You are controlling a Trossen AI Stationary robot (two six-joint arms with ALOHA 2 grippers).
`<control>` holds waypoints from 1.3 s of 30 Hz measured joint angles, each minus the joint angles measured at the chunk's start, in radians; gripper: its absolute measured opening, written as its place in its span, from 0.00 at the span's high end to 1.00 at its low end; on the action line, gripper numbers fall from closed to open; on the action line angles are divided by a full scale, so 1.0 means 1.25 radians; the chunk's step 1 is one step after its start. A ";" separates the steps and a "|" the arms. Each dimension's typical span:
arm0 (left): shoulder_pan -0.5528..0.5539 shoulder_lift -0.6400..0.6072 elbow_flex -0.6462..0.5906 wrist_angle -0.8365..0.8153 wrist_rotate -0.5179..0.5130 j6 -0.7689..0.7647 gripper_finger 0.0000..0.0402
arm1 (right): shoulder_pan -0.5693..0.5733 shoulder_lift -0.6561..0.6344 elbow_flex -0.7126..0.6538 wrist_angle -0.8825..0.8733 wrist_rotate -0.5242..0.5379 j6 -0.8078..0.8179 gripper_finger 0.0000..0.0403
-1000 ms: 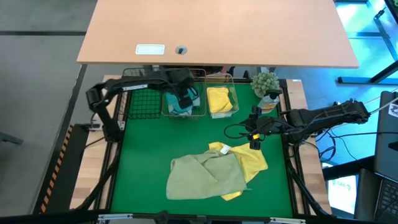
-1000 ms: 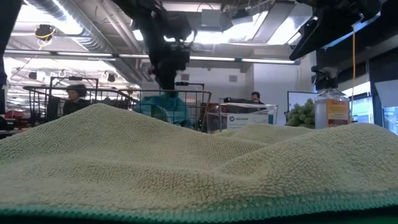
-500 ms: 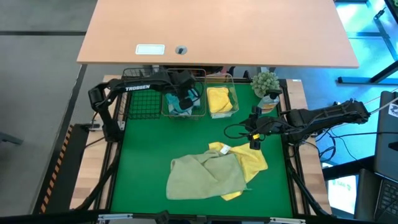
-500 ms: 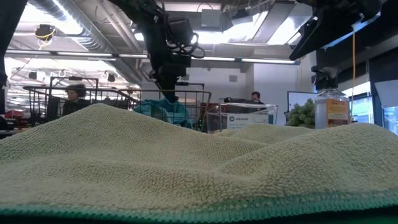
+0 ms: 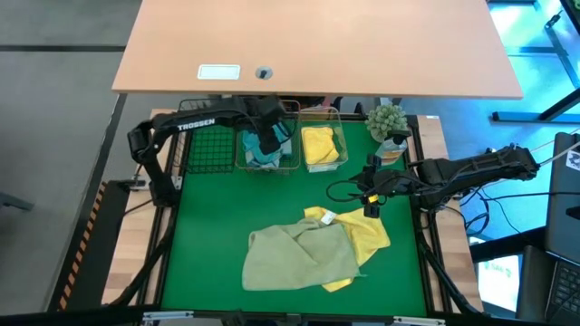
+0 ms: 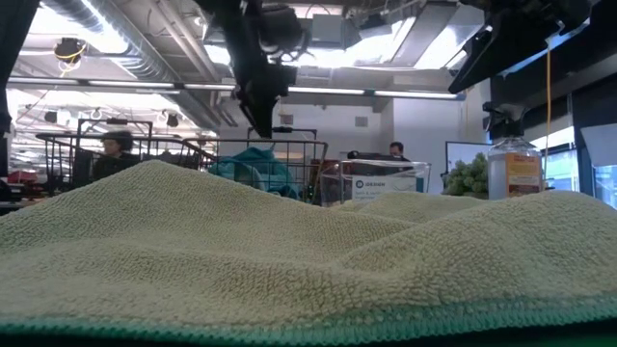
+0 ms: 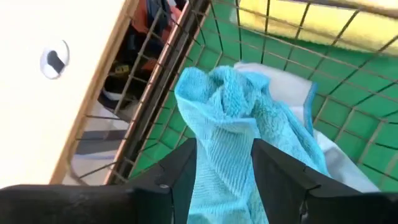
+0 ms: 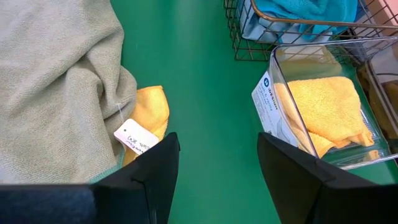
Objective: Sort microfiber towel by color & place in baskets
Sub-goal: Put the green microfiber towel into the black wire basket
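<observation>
A blue towel [image 7: 230, 106] lies bunched in the copper basket [image 5: 243, 165] at the far side of the green mat. My left gripper [image 7: 224, 152] hangs open just above it [image 6: 253, 166], fingers pointing down and clear of the cloth. The black basket [image 5: 204, 149] stands to its left. The clear-walled basket [image 8: 273, 68] to its right holds a yellow towel [image 5: 319, 145]. A pale green towel [image 5: 299, 254] lies crumpled near the front, partly over another yellow towel [image 5: 367, 234]. My right gripper [image 5: 370, 208] waits open above the mat, near that yellow towel.
A potted plant [image 5: 388, 119] and a spray bottle [image 6: 511, 164] stand at the far right corner. A wooden tabletop [image 5: 317, 36] lies beyond the baskets. Bare green mat [image 5: 217, 208] stretches between the baskets and the towel pile. A person [image 6: 118, 145] shows in the room behind.
My left gripper has opened and let go of the blue towel, then risen a little above the copper basket. The towel has settled into the basket and stays there.
</observation>
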 joint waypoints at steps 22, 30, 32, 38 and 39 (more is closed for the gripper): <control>-0.299 -0.001 0.165 -0.087 0.281 -0.042 0.63 | 0.000 0.000 0.000 0.000 0.000 0.000 0.46; -0.444 -0.001 0.109 -0.059 0.278 -0.072 0.63 | 0.000 0.000 0.000 0.000 -0.010 0.000 0.46; -0.473 -0.001 0.092 -0.035 0.277 -0.086 0.63 | 0.000 0.000 0.000 0.000 -0.010 0.000 0.46; -0.534 0.000 0.037 0.028 0.230 -0.178 0.63 | 0.000 0.000 0.000 0.000 -0.010 0.000 0.46; -0.540 0.000 0.025 0.033 0.215 -0.206 0.63 | 0.000 0.000 0.000 0.000 -0.010 0.000 0.46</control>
